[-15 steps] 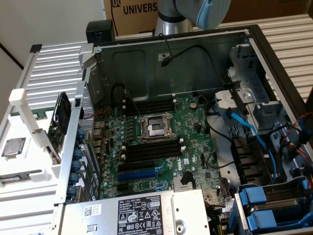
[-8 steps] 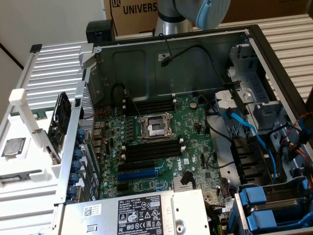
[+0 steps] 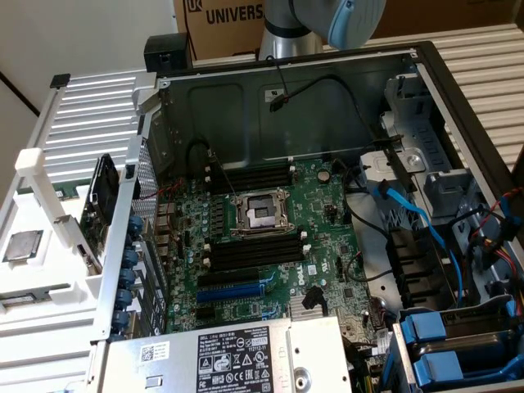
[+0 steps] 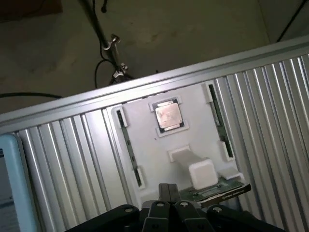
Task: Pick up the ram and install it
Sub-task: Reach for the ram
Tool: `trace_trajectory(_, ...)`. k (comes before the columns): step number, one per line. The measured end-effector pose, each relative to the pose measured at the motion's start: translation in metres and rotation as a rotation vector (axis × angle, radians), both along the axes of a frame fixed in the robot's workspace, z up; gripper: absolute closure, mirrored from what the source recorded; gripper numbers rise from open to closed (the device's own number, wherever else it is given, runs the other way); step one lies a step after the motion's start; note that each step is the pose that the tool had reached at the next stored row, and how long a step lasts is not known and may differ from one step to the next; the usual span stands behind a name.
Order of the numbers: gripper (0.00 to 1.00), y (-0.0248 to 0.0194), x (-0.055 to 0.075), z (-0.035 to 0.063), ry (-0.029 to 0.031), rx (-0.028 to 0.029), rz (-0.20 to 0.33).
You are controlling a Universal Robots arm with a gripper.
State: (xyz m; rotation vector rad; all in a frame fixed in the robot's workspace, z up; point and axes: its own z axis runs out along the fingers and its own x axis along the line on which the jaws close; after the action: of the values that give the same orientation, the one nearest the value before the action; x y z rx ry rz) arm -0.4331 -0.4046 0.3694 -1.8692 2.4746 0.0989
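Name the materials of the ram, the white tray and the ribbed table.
Ram: dark green circuit board, likely fibreglass laminate, seen edge-on.
White tray: matte plastic by its look, with no shine.
Ribbed table: seemingly bare aluminium, with a silvery sheen along the ridges.

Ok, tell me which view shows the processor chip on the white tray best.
Wrist view: the processor chip shows its whole metal face squarely, seated in the white tray. The exterior view shows it slanted, at its left edge.
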Motion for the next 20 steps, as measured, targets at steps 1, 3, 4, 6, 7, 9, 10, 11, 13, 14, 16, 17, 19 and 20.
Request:
trace_trajectory(1,0.89,-0.0002,-0.002,-0.0014,0.0,0.0003,0.006)
trace_trajectory(3,0.89,-0.0011,-0.005,-0.0049,-0.0001,0.0018,0.016)
trace_trajectory(4,0.89,-0.0019,-0.005,-0.0068,-0.0001,0.003,0.02)
trace_trajectory(6,0.89,-0.0036,-0.006,-0.0104,0.0004,0.0045,0.029)
trace_trajectory(7,0.89,-0.0045,-0.007,-0.0122,0.0008,0.0054,0.034)
trace_trajectory(9,0.89,-0.0089,-0.007,-0.0194,0.0053,0.0097,0.06)
trace_trajectory(10,0.89,-0.0101,-0.007,-0.0212,0.0068,0.011,0.068)
trace_trajectory(11,0.89,-0.011,-0.007,-0.0232,0.0084,0.0124,0.077)
trace_trajectory(13,0.89,-0.0121,-0.007,-0.0268,0.0115,0.0146,0.1)
trace_trajectory(14,0.89,-0.0121,-0.007,-0.0285,0.0131,0.0147,0.116)
trace_trajectory(16,0.89,-0.0121,-0.007,-0.0301,0.0149,0.0145,0.154)
trace_trajectory(17,0.89,-0.0121,-0.007,-0.0307,0.0155,0.0144,0.171)
trace_trajectory(19,0.89,-0.0121,-0.007,-0.0326,0.0164,0.0143,0.207)
trace_trajectory(20,0.89,-0.0122,-0.008,-0.0354,0.0169,0.014,0.234)
